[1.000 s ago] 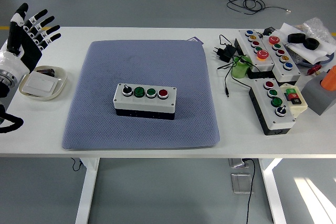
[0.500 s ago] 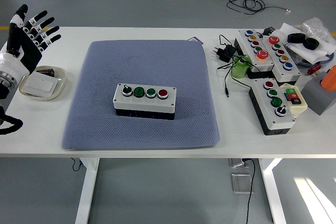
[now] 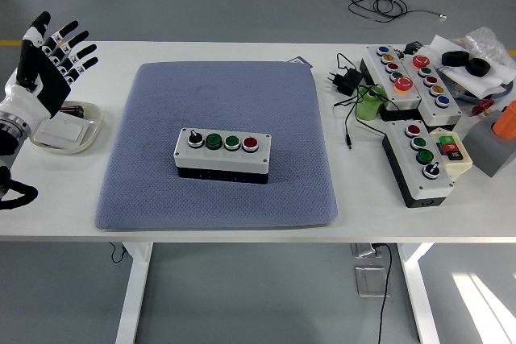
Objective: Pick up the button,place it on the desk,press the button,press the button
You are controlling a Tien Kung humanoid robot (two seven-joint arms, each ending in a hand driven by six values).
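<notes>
We had the button box (image 3: 222,155) set on the blue mat (image 3: 218,144), left hand (image 3: 50,68) hovering, fingers spread, empty; pressing came next, needing a reach rightward.

robotics lab, white table (image 3: 242,38), button boxes (image 3: 411,78), floor cables (image 3: 379,2)

Blue-grey dotted mat (image 3: 218,102), white table (image 3: 242,227)
</notes>
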